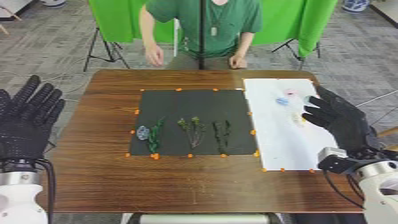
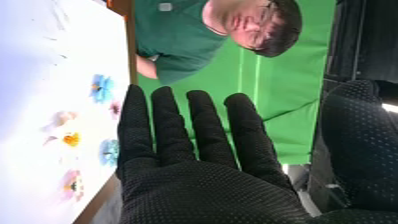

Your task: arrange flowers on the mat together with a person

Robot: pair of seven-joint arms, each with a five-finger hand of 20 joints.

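In the head view my right hand (image 1: 339, 119) is over the right edge of the white sheet (image 1: 277, 131), its fingers straight and holding nothing. My left hand (image 1: 24, 125) is off the table's left side, open. On the dark mat (image 1: 187, 96) lie a blue flower (image 1: 142, 132) with a green leafy stem (image 1: 155, 136), a budded stem (image 1: 192, 131) and another green stem (image 1: 222, 135). The white sheet bears a blue flower (image 1: 282, 101) and a pink flower (image 1: 290, 92). In the right wrist view my right hand (image 2: 209, 187) is open beside blue (image 2: 103, 88), yellow-centred (image 2: 71, 139) and pink flowers (image 2: 73, 185).
The brown table (image 1: 169, 185) runs in front of and around the mat. Orange markers (image 1: 155, 156) line the mat and sheet. A green curtain (image 1: 289, 20) and thin stands are beyond the table's far edge.
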